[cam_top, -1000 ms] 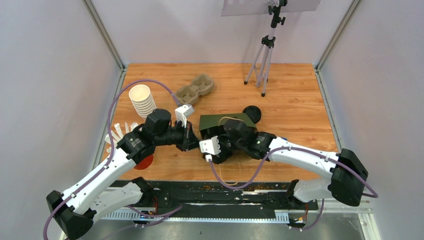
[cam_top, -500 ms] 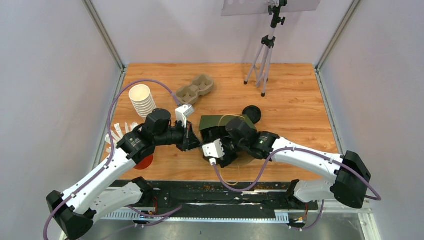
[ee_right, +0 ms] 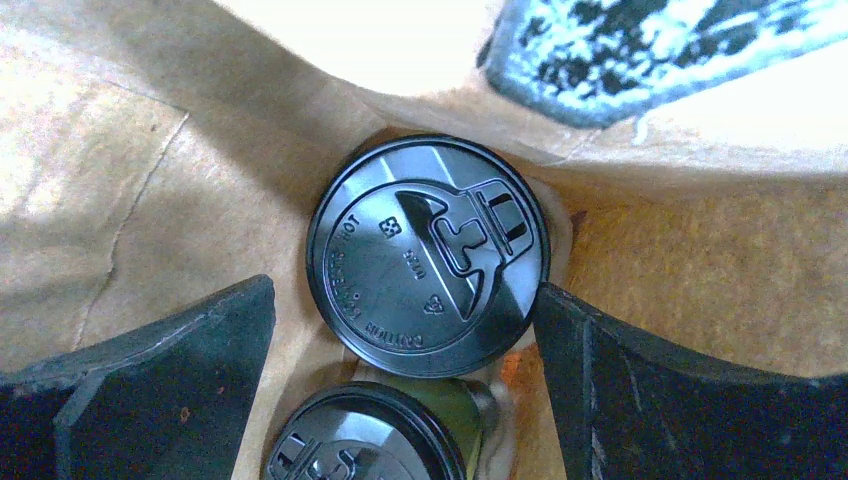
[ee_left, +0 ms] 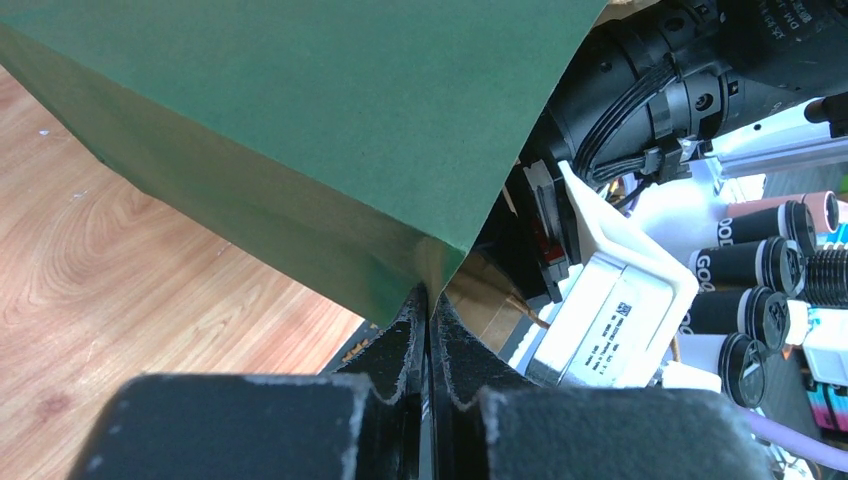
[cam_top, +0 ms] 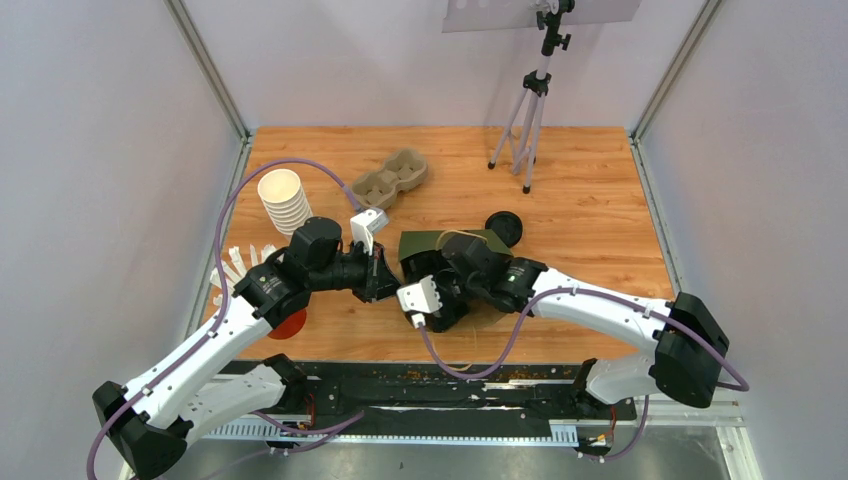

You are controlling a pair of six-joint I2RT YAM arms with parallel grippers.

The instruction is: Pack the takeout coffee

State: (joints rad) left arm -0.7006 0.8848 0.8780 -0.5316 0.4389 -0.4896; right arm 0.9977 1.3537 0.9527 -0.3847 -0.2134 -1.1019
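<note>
A green paper bag (cam_top: pixel 432 245) with a brown inside stands at the table's middle. My left gripper (ee_left: pixel 428 300) is shut on the bag's (ee_left: pixel 300 120) top corner edge. My right gripper (ee_right: pixel 405 295) reaches down into the bag, open, its fingers (ee_right: pixel 170 370) wide on either side of a black-lidded cup (ee_right: pixel 428 255) on the bag's floor. The right finger's tip is at that lid's rim; the left one stands apart from it. A second lidded cup (ee_right: pixel 365 445), olive-green-sided, stands just beside it, partly cut off by the frame. In the top view both cups are hidden by the right wrist (cam_top: pixel 450 295).
A stack of lidless white cups (cam_top: pixel 284 200) and a carton cup tray (cam_top: pixel 390 178) lie at the back left. A loose black lid (cam_top: pixel 505 228) sits beside the bag. A tripod (cam_top: pixel 530 110) stands at the back. A red cup (cam_top: pixel 290 322) and white sticks (cam_top: pixel 235 265) are under my left arm.
The right wrist shifted slightly over the bag and back. The left arm keeps its hold on the bag's edge and has not moved.
</note>
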